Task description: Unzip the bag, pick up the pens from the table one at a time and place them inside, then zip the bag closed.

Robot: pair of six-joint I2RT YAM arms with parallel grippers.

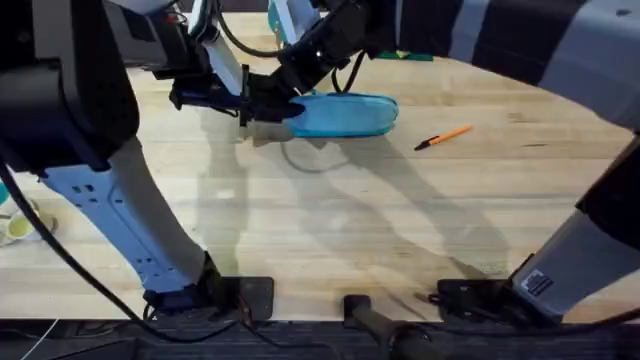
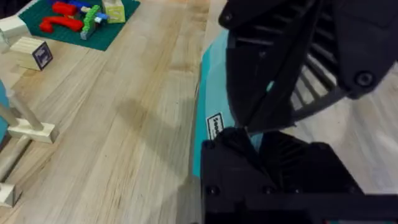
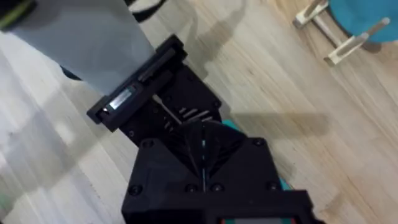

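In the upper middle of the overhead frame, the light blue soft fabric pouch (image 1: 345, 115) is held up off the pale planked wooden counter (image 1: 330, 220), its long side running left to right. I see both end effectors meeting at its left end: the left end effector (image 1: 243, 100) comes in from the left, and the right end effector (image 1: 285, 100) reaches across from above. From the left wrist view, a strip of the pouch (image 2: 208, 106) with a small white label shows beside the black fingers, and both end effectors are closed, but I cannot tell whether each is pinching the fabric or zipper. The thin orange stick pen with a black tip (image 1: 443, 137) lies to the right of the pouch, apart from it, tilted. In the left wrist view, a green building-brick plate with coloured bricks (image 2: 81, 22) sits at the upper left.
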